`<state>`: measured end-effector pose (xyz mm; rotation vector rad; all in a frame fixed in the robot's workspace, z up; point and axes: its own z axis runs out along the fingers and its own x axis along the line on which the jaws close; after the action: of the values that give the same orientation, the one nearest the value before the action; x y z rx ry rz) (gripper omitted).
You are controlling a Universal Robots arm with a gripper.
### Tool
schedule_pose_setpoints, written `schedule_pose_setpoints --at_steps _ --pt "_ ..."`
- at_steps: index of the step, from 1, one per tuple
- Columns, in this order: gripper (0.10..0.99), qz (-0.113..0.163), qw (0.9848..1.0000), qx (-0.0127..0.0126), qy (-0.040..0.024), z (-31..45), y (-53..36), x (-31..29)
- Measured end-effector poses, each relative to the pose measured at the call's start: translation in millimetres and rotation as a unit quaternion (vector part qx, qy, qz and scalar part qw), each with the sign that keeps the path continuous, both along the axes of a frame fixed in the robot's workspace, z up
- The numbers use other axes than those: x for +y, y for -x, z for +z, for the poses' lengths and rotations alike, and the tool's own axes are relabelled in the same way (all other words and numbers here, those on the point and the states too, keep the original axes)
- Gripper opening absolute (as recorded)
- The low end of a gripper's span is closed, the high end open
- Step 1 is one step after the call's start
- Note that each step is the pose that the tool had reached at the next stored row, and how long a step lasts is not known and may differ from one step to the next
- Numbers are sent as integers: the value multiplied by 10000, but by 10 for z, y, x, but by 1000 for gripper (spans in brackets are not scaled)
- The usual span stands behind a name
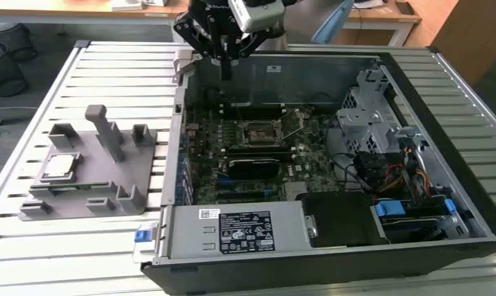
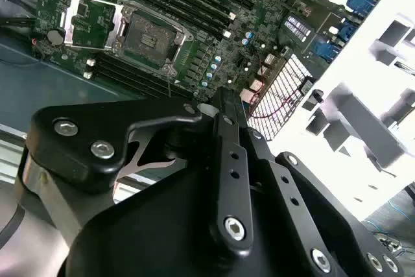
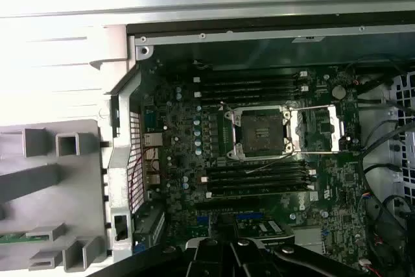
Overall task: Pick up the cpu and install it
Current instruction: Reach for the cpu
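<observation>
Shiny silver-grey square cpu (image 1: 60, 165) not yet picked, on grey plastic fixture's (image 1: 108, 188) outer edge; black square motherboard socket (image 1: 260, 132) empty; black gripper (image 1: 226, 76) closed, holding nothing

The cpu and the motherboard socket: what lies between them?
In the exterior view, between the cpu and socket stand the grey fixture's posts, then the case's side wall.

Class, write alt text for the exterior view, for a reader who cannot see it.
A robot gripper hangs above the far edge of an open computer case. The cpu lies on a grey fixture at the exterior view's left, outside the case; the motherboard socket stands open.
</observation>
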<state>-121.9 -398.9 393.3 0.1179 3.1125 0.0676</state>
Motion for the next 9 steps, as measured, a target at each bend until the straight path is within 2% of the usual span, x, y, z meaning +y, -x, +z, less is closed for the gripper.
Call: schedule_pose_setpoints --at_steps 9 --pt "106 0 10000 0 0 0 29 0"
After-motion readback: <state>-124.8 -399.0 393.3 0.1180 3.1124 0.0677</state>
